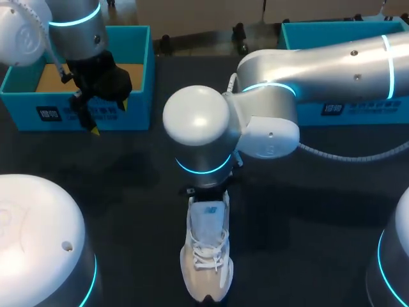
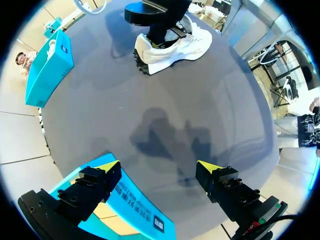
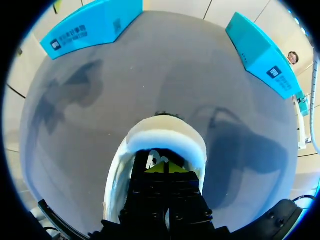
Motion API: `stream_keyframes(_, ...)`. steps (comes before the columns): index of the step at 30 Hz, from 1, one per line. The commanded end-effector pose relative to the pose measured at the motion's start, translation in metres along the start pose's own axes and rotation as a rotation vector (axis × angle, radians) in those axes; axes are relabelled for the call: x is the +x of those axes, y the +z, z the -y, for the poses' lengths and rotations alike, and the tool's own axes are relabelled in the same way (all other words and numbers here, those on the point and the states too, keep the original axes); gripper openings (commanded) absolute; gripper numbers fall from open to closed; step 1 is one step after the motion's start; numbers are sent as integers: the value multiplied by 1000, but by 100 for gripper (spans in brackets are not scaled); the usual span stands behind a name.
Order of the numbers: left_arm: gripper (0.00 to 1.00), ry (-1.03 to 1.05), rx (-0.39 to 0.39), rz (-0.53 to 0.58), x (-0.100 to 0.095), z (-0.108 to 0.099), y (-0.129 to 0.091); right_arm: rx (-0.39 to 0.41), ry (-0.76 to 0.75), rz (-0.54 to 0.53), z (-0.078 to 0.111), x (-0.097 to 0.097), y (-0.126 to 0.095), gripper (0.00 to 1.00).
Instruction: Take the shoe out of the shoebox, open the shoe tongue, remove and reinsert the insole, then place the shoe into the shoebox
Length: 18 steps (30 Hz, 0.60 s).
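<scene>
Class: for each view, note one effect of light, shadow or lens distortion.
Head view: the table reads near black; cyan rings glow on the right arm, whose casing hides the heel of the shoe. Left wrist view: fisheye bows the table into a dome; a shadow lies ahead of the left hand. Right wrist view: the right hand sits dark inside the shoe's opening.

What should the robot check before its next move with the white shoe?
1. White shoe out of the shoebox, upright on the table: ok.
2. Right gripper down in the shoe's opening: ok.
3. Insole gripped: cannot tell, hidden.
4. Left gripper fingers open, away from the shoe: ok.
5. Left gripper holding the shoe steady: not ok.
</scene>
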<state>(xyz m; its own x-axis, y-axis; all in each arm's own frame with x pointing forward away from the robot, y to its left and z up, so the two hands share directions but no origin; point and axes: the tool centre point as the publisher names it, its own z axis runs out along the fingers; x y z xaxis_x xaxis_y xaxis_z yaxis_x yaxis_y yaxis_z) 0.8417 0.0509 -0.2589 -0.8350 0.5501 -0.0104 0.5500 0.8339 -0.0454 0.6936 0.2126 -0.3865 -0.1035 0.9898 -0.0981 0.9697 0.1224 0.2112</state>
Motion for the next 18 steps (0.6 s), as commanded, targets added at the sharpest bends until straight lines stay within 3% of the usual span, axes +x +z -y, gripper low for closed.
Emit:
stream_keyframes(1,100,0,-2,-1,0,0,0,4,158,-8,5,9,24,0)
stream_keyframes(8,100,0,-2,-1,0,0,0,22,168,-27,7,18,33,0)
stream_keyframes(18,100,0,-2,-1,0,0,0,4,172,25,-1,24,-11,0)
